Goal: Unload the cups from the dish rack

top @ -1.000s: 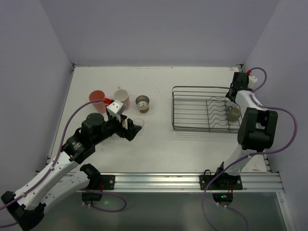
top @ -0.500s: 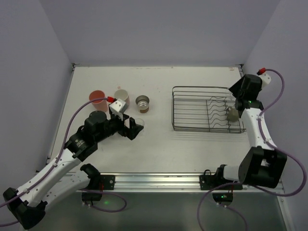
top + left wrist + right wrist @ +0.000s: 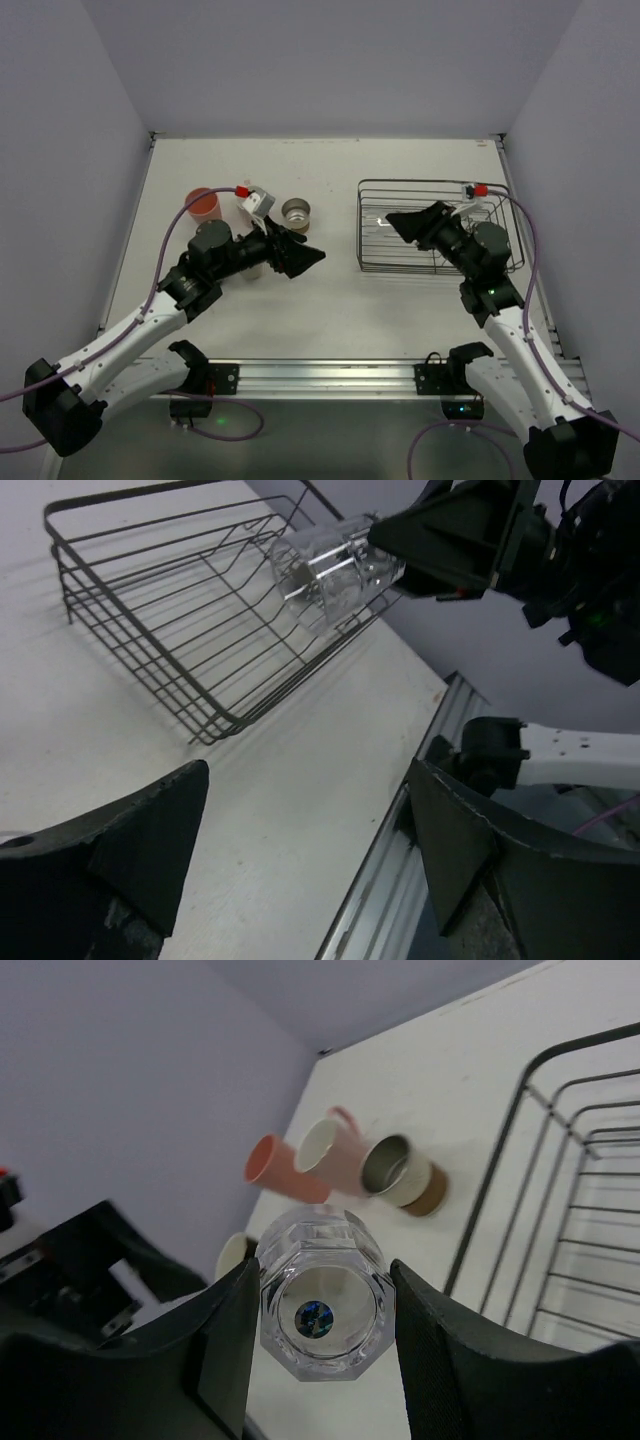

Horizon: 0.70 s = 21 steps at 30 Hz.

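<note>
The right fingers (image 3: pixel 215 1360) pinch the clear cup (image 3: pixel 322 1305) over the rack (image 3: pixel 410 181) at centre right of the top view, while the left fingers (image 3: pixel 130 850) stand spread wide beside the salmon cup (image 3: pixel 203 203) and metal cup (image 3: pixel 296 211) at upper left of the desk (image 3: pixel 330 300).

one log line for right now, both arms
right gripper: shut on clear cup, held above dish rack | left gripper: open, empty, facing the cup
</note>
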{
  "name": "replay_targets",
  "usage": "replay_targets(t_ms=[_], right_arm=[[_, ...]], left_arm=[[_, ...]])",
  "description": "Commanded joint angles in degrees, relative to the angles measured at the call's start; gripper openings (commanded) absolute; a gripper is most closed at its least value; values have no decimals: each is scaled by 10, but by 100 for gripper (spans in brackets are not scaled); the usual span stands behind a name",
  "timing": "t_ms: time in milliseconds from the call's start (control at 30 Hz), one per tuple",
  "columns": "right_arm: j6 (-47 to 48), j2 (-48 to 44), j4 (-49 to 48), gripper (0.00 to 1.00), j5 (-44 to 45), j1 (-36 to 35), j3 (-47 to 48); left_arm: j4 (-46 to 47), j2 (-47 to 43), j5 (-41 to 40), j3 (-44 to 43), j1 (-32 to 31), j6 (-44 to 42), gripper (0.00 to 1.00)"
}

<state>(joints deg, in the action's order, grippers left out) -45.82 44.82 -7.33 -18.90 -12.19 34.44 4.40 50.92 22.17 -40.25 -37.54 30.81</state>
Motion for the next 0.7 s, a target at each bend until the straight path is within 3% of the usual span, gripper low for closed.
replay_targets(t_ms=[0,167,400,533,567,667], right_arm=[[-79,-21,-119,31,-119,-46,-32],[-115,-10,-203,32,-130,-121,-60],[-139,74,-287,33,-148,-176,-67],[-156,120,-341,33,-156,-205,-67],[-158,131,-345,34,-156,-208,-67],[-150,127,-342,51,-143,-209,-73]], left_arm=[[169,30,64,25,2,113,81],[222,75,83,22,-16,161,61],[268,110,88,14,-58,174,49],[271,102,67,19,-62,169,30],[269,96,57,21,-62,162,15],[194,72,4,4,-62,114,0]])
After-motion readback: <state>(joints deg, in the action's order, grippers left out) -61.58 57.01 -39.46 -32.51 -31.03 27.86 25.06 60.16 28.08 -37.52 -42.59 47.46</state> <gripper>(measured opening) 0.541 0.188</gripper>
